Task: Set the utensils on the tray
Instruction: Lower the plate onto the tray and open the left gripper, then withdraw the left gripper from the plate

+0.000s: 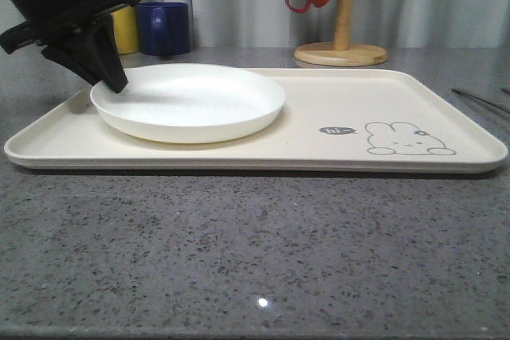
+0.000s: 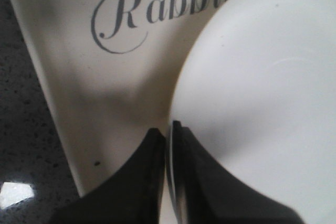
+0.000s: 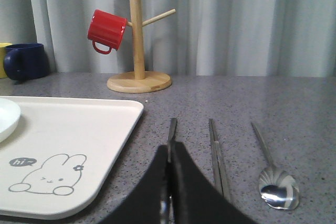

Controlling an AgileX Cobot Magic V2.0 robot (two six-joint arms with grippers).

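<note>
Silver fork (image 3: pixel 171 132) lies on the bench (image 3: pixel 294 103) beside the tray (image 3: pixel 79 129), ahead of the clenched right hand (image 3: pixel 169 153) (nearer arm); left hand (image 2: pixel 167 129) grips the plate (image 2: pixel 262 93) rim.

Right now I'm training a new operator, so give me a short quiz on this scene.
1. True or false: the white plate lies on the tray.
2. Which mug hangs on the wooden stand? A yellow mug, B blue mug, C red mug.
3. Fill in: on the table beside the tray lie a fork, metal sticks and a ____.
Key: 1 true; 2 C; 3 spoon.
</note>
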